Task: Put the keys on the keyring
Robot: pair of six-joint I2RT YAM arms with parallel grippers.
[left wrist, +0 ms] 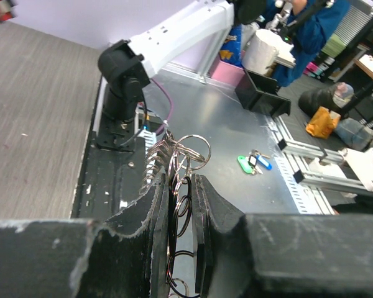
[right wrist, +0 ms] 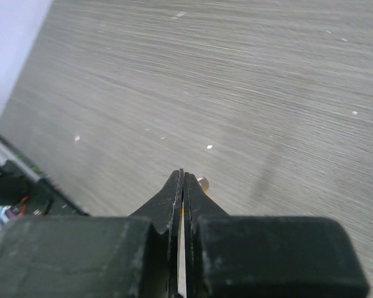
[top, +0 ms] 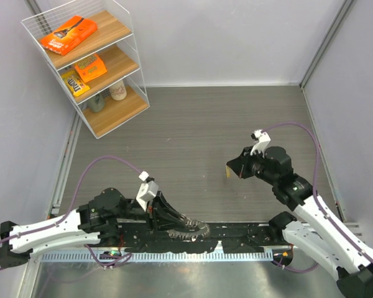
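Your left gripper [left wrist: 183, 186] pinches the floppy, silvery wreath-like keyring [left wrist: 193, 146]; well right of it, the right gripper [right wrist: 182, 177] is clamped on a tiny, probably slippery brass-yellow key [right wrist: 202, 182].

keyring [left wrist: 185, 152]: floppy bunch of silvery wire rings, clamped between left gripper [left wrist: 181, 186] fingers, fanning out past the tips. brass key [right wrist: 202, 182]: pinched in right gripper [right wrist: 183, 179], hanging out below the fingertips.

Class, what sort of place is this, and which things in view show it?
Probably a robotics lab work cell: left arm and right arm bolted at a table edge, plain walls around it, and a wire shelf of snack packets.
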